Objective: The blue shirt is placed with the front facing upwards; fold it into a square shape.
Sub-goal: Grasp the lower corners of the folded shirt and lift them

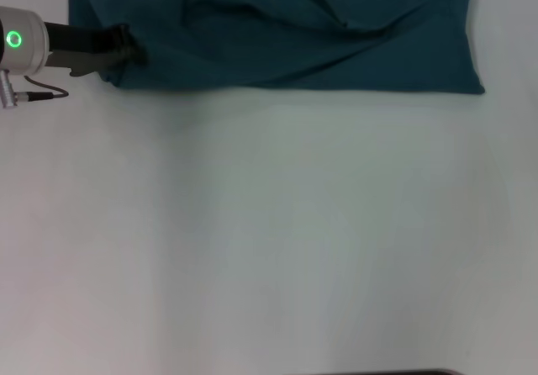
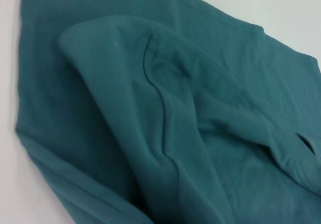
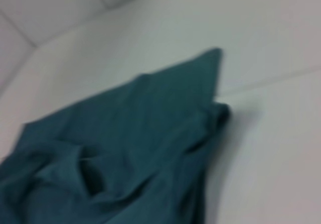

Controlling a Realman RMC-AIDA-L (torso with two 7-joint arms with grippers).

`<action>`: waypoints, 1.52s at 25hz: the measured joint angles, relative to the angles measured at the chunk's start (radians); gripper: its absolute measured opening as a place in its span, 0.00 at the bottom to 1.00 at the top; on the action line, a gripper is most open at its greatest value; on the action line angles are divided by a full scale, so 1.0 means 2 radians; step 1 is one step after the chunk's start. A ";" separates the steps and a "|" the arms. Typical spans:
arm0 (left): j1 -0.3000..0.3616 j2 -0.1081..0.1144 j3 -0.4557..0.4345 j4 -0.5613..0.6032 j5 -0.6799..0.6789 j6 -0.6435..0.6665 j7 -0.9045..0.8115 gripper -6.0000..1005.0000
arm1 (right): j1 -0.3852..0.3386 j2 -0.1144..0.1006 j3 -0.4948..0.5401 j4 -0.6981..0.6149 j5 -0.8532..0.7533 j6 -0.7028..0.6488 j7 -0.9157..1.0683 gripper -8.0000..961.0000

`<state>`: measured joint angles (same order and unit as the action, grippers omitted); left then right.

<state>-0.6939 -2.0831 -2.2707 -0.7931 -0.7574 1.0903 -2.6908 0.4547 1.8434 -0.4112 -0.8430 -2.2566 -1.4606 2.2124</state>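
A plain white surface [image 1: 277, 240] fills nearly the whole head view, evenly lit, with a thin dark strip [image 1: 420, 372] along its near edge toward the right.

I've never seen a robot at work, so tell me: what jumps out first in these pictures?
A big blue shirt lies rumpled in loose folds at the far edge of a plain white table. At its near left corner, the robot's left gripper reaches in from the side, a green ring glowing on the arm behind it. The right gripper is out of the head view.

surface: white table [image 1: 269, 240] | on it: blue shirt [image 1: 336, 47], rumpled, far edge
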 joint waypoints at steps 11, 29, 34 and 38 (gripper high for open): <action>0.001 0.000 -0.001 -0.030 -0.001 0.028 -0.007 0.01 | 0.104 -0.001 -0.084 0.023 -0.102 0.031 0.151 0.86; 0.006 0.001 -0.021 -0.048 -0.001 0.059 -0.011 0.01 | 0.144 0.019 -0.127 0.134 -0.137 0.104 0.136 0.86; 0.008 0.000 -0.021 -0.048 -0.001 0.059 -0.009 0.01 | 0.144 0.030 -0.127 0.134 -0.135 0.127 0.122 0.86; 0.010 -0.001 -0.022 -0.048 -0.001 0.060 -0.009 0.01 | 0.146 0.031 -0.132 0.145 -0.137 0.142 0.121 0.86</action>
<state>-0.6740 -2.0849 -2.3138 -0.8882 -0.7592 1.2099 -2.7092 0.7469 1.9060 -0.6743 -0.5536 -2.5307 -1.1763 2.4547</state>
